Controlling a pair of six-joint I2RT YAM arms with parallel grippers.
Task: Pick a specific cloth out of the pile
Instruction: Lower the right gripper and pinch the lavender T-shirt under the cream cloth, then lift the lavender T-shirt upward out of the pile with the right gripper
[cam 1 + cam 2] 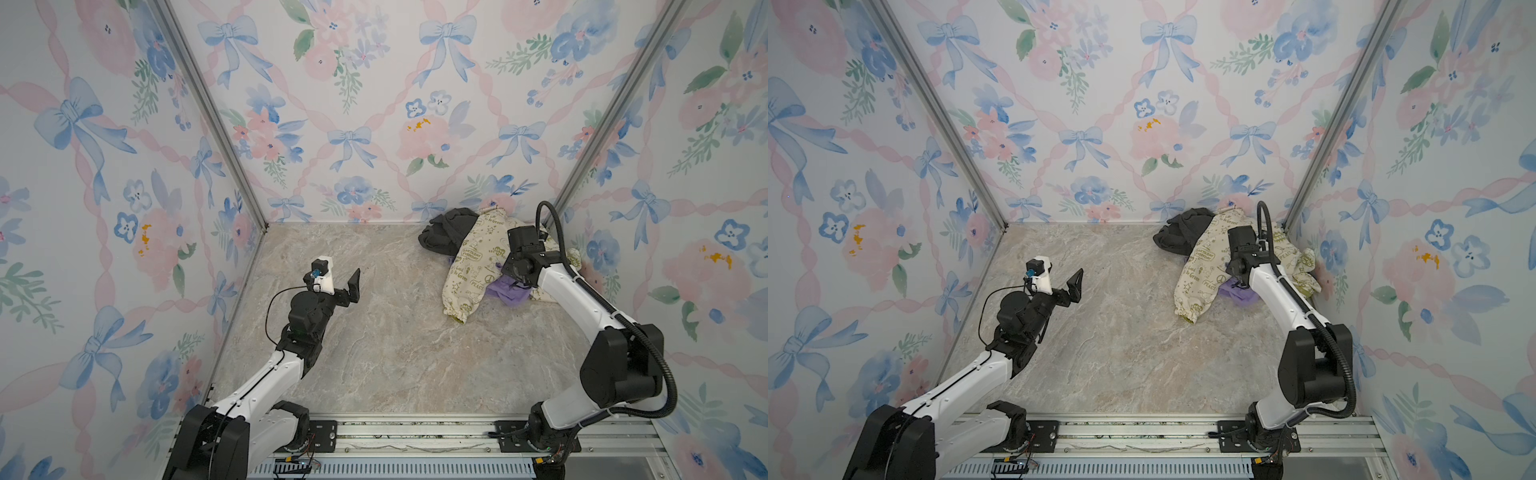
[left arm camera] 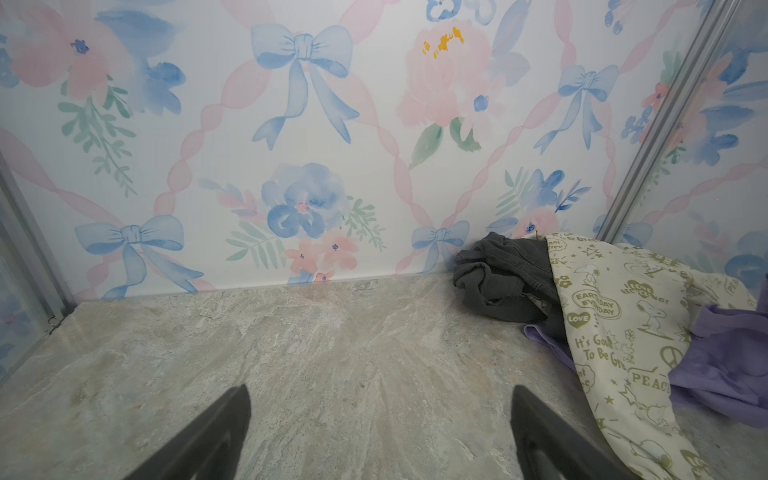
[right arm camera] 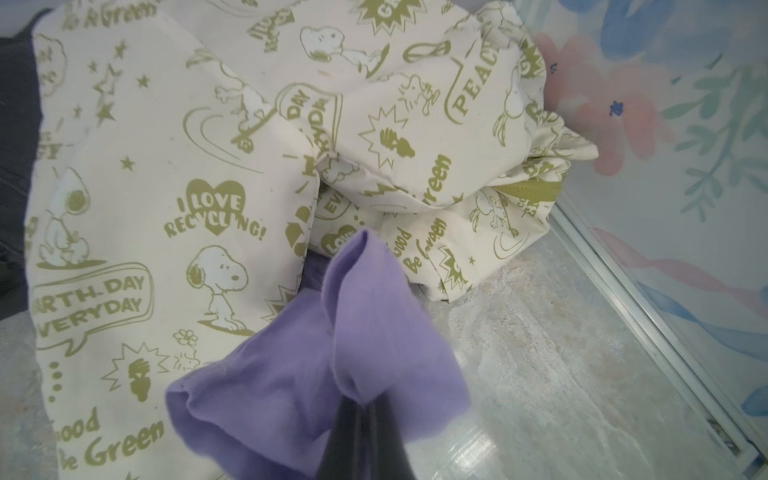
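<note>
The right tool (image 3: 363,405) is clenched on a fold of the lavender cloth (image 3: 316,374), which pokes from under the cream garment (image 3: 166,166) at the near side of the pile (image 1: 478,249), in the far right corner of the surface (image 1: 374,353). The left tool (image 2: 380,390) is released, well apart.

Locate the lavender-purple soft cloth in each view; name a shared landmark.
Top view: lavender-purple soft cloth, right of centre.
Top view: cloth right of centre.
Left wrist: cloth, picture's right edge.
Right wrist: cloth, picture's bottom centre.
Landmark: cream olive-printed garment draped partly over it.
</note>
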